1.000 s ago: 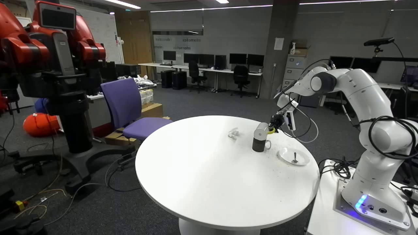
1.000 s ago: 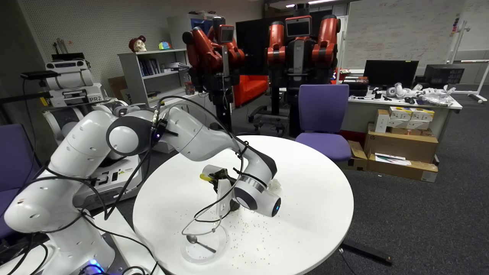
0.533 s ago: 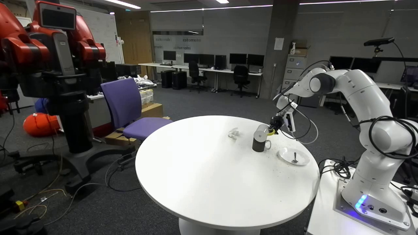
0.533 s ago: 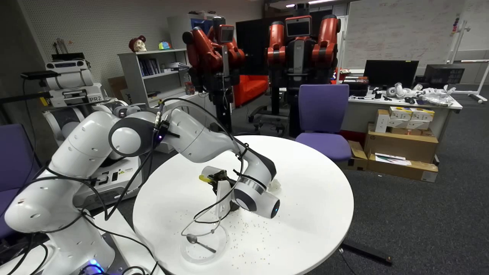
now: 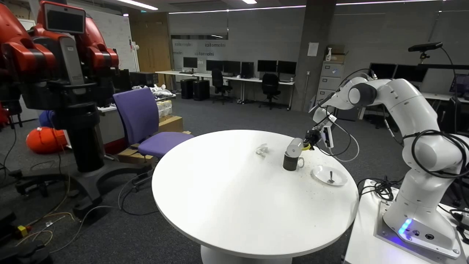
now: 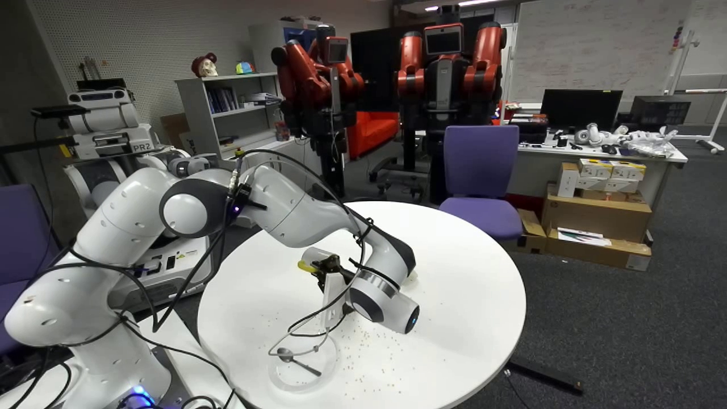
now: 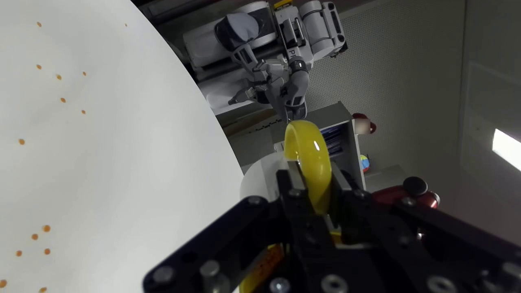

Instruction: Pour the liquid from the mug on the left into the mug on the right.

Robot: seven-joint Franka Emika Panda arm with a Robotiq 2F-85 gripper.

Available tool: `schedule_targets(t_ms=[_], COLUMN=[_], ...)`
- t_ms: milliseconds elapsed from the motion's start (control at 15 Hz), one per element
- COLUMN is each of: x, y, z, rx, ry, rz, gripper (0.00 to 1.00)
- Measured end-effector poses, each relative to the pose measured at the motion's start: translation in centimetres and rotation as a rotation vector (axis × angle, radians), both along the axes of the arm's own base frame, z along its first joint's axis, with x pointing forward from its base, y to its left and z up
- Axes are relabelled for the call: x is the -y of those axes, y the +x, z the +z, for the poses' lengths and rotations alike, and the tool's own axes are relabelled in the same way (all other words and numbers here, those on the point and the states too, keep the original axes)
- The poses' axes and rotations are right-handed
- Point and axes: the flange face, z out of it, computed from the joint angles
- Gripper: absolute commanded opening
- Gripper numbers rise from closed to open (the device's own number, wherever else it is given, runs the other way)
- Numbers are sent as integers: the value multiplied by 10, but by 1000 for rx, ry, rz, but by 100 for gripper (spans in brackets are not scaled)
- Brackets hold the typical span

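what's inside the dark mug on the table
Nothing inside the dark mug can be seen. In an exterior view its dark side and pale handle show, but the tilted mug, gripped by its yellow handle in the end effector, blocks the view into it.

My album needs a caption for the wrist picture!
Gripper pinching a yellow mug handle, orange bits scattered on the white table.

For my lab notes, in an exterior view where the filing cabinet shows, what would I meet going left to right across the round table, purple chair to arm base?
Purple chair, crumpled translucent scrap, dark mug, plate, arm base. Left out because they overlap others: the tilted pale mug, the spoon.
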Motion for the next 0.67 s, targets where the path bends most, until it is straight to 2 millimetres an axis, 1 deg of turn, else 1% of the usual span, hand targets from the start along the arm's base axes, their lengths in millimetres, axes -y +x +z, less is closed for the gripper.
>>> schedule_targets(t_ms=[400,667], x=[6,2], y=[1,5], z=[2,-7], rx=[-21,-54], ry=[35,71], rz=[-30,-34], gripper=[5,5])
